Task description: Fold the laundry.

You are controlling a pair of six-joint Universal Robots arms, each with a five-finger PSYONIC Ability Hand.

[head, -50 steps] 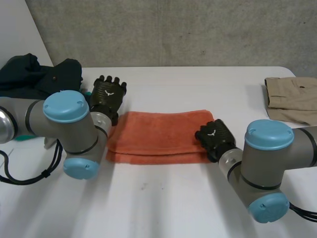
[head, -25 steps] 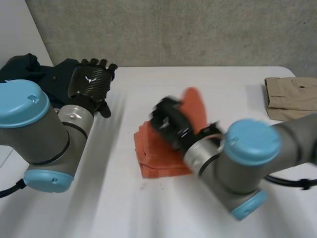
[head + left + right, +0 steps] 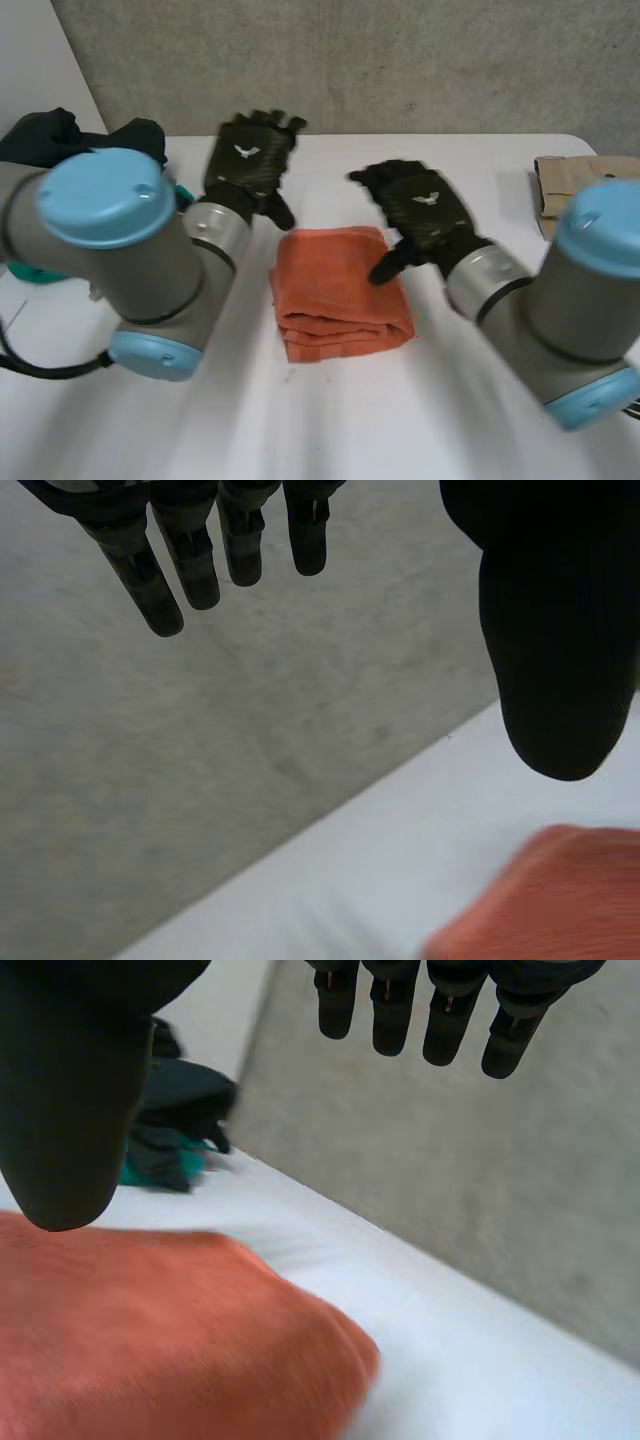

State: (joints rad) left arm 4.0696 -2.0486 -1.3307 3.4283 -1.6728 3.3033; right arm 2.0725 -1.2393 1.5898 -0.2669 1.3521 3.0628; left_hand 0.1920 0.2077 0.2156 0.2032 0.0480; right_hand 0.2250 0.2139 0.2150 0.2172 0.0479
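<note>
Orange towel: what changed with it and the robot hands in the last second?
The right robot hand folded the orange towel in half leftward, let go and rose, open. The left robot hand lifted away, open. The dark clothes and beige garment stayed put.

The white counter [image 3: 330, 420] carries a folded orange towel [image 3: 335, 290] near its middle, lying in layers. Well to the left of the towel, at the counter's far corner, sits a heap of dark clothes [image 3: 60, 140] with a teal cloth [image 3: 160, 1165] beside it. Well to the towel's right lies a folded beige garment [image 3: 565, 180].
</note>
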